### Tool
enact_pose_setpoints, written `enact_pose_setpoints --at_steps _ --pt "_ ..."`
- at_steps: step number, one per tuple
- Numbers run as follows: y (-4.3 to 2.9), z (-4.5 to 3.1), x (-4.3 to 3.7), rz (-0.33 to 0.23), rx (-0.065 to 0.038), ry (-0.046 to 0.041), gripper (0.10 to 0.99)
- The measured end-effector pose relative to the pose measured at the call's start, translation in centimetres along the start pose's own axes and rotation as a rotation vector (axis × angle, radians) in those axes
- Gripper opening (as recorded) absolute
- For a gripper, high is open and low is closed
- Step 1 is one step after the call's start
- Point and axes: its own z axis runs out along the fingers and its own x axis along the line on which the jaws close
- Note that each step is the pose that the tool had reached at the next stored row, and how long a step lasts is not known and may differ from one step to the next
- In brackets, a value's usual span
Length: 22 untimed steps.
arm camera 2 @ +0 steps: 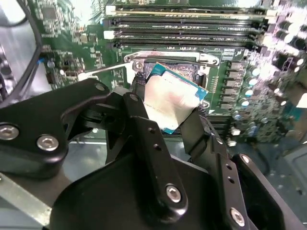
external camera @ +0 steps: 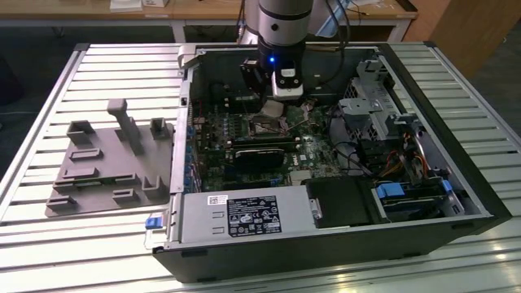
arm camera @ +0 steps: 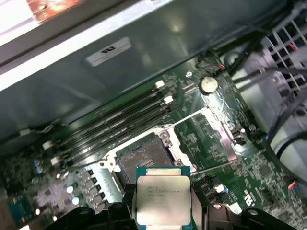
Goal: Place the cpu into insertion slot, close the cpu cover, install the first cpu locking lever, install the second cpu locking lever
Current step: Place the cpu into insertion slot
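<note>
Cpu (arm camera 2: 172, 98), a small flat square chip with a pale silvery-beige metal top and a teal-green edge, sits pinched between the two black metal fingers (arm camera 2: 144, 124) of the gripper (arm camera 2: 168, 103). The pincer is clenched on it, narrowed just to the chip's width, with one finger pressing each of two opposite edges. In the first wrist view the cpu (arm camera: 163, 199) shows its metal top face-on, gripped at both sides by the gripper (arm camera: 163, 213).

Beneath it, apart from it and not touching, lies the insertion slot (arm camera: 144, 160), a small square dark socket with a silver metal rim on the green circuit board (arm camera: 192, 91). Its dark contact field is bare. Just beside the slot, the cpu cover (arm camera: 224, 136), a thin silver metal plate, stands swung off it. Long black memory slots (arm camera: 120, 120) run along the slot's other side.

In the exterior view the gripper (external camera: 273, 105) hangs inside the open black computer case (external camera: 456, 183), holding the cpu (external camera: 271, 108) just above the insertion slot (external camera: 269, 127).
</note>
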Motion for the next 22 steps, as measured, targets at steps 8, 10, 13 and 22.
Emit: enact_pose_setpoints --at_steps 8,10,13,22 --pt "-0.06 0.69 -0.01 0.145 -0.002 -0.0130 0.541" --pt "-0.08 0.86 -0.01 0.181 -0.003 -0.0162 0.541" --pt "-0.10 1.12 -0.02 0.237 -0.004 -0.0212 0.541" --pt "-0.13 1.47 -0.02 0.399 -0.006 -0.0357 0.541"
